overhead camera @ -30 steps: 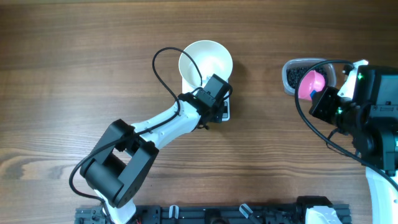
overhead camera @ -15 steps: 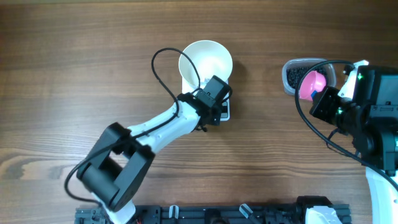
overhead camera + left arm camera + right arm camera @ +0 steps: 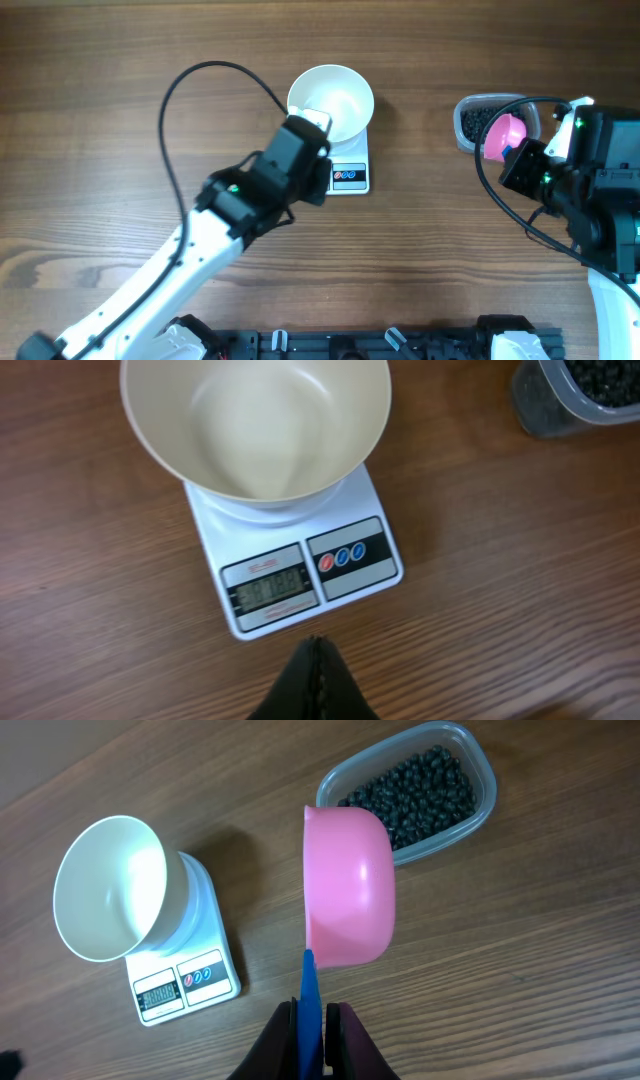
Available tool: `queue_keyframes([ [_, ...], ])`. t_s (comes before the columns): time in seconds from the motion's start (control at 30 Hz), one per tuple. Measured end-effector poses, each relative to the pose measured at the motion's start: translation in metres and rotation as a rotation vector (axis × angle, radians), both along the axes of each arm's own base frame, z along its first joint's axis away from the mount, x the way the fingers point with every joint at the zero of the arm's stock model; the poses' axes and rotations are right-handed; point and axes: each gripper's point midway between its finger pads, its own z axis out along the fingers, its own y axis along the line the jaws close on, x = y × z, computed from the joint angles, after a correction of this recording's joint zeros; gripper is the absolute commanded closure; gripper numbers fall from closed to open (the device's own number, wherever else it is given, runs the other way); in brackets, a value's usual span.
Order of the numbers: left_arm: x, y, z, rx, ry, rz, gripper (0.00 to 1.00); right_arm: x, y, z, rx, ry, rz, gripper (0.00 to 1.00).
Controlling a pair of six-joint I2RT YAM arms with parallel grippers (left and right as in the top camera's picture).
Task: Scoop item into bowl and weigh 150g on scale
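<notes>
While the bowl [image 3: 340,100] is standing empty, the job is hinging on the right side of the table [image 3: 120,80].

Overhead: the bowl is sitting on the scale [image 3: 350,177] at mid-table, with nothing dark showing inside it. The beads [image 3: 474,122] are lying in a clear tub [image 3: 462,108], well apart to the right. A pink scoop [image 3: 503,133] is hanging over the tub's near-right part and overlapping the heap. The right arm [image 3: 600,190] is plainly sitting nearer the beads. The left arm [image 3: 200,240] is reaching in from the lower left and ending just beside the scale's left edge.

Left wrist: the left gripper [image 3: 315,660] is showing its fingers pressed together, pinching nothing. It is pointing at the scale's front edge without touching it. The display [image 3: 268,588] is showing digits too blurred to read.

Right wrist: the right gripper [image 3: 312,1012] is pinching the scoop's blue handle [image 3: 309,975], which is running straight ahead out of the jaws. The scoop is being held on edge, rim facing left toward the bowl and rounded back facing right. The tub is lying ahead and to the right, its long axis slanting up-right, with the scoop overlapping its near corner. The scoop's inside is facing away, so I cannot tell whether it is carrying anything.

Judgement: the coming move is looking like a short reach forward and right, with the rim rolling down into the heap.
</notes>
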Motion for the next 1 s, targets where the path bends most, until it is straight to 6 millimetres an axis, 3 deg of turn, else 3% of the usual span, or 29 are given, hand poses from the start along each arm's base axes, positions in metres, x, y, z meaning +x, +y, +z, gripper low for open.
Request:
queue_keyframes([
  [0.27, -0.004, 0.042, -0.003, 0.059, 0.044, -0.178, 0.96, 0.0, 0.0, 0.0, 0.0, 0.0, 0.0, 0.96],
  [0.47, 0.008, 0.054, -0.006, 0.008, 0.042, -0.281, 0.95, 0.0, 0.0, 0.0, 0.0, 0.0, 0.0, 0.96],
  [0.6, 0.01, 0.056, -0.01, 0.014, 0.039, -0.334, 0.72, 0.0, 0.0, 0.0, 0.0, 0.0, 0.0, 0.96],
  [0.63, 0.009, 0.054, -0.011, 0.016, 0.038, -0.352, 0.59, 0.0, 0.0, 0.0, 0.0, 0.0, 0.0, 0.96],
  [0.67, 0.009, 0.053, -0.013, 0.015, 0.041, -0.361, 0.43, 0.0, 0.0, 0.0, 0.0, 0.0, 0.0, 0.96],
  [0.7, 0.01, 0.053, -0.014, 0.019, 0.041, -0.373, 0.0, 0.0, 0.0, 0.0, 0.0, 0.0, 0.0, 0.96],
  [1.0, 0.012, 0.053, -0.016, 0.027, 0.036, -0.384, 0.0, 0.0, 0.0, 0.0, 0.0, 0.001, 0.0, 0.96],
])
